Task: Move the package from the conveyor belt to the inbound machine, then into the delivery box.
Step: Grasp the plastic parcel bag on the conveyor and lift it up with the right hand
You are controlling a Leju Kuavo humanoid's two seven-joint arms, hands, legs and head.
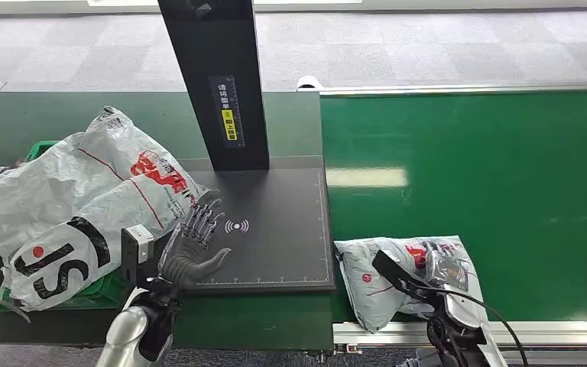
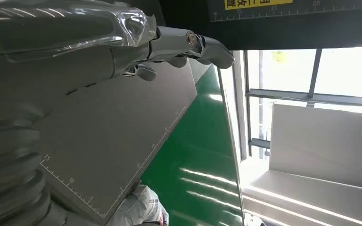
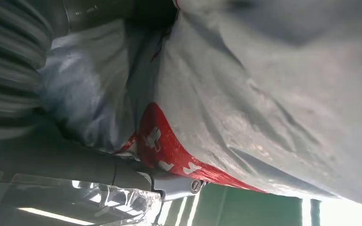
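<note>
— While gripping the package on the conveyor belt, right robot hand: first step, surely?
— Agreed. Left robot hand spread, idle. Next: lift leftward onto inbound machine.

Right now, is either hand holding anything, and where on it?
The right hand is on the package at its near right edge; a firm grip cannot be told. The left hand holds nothing.

You get even overhead light, a white glare patch on the conveyor belt, blown-out windows in the left wrist view, soft close-up blur in the right wrist view.
</note>
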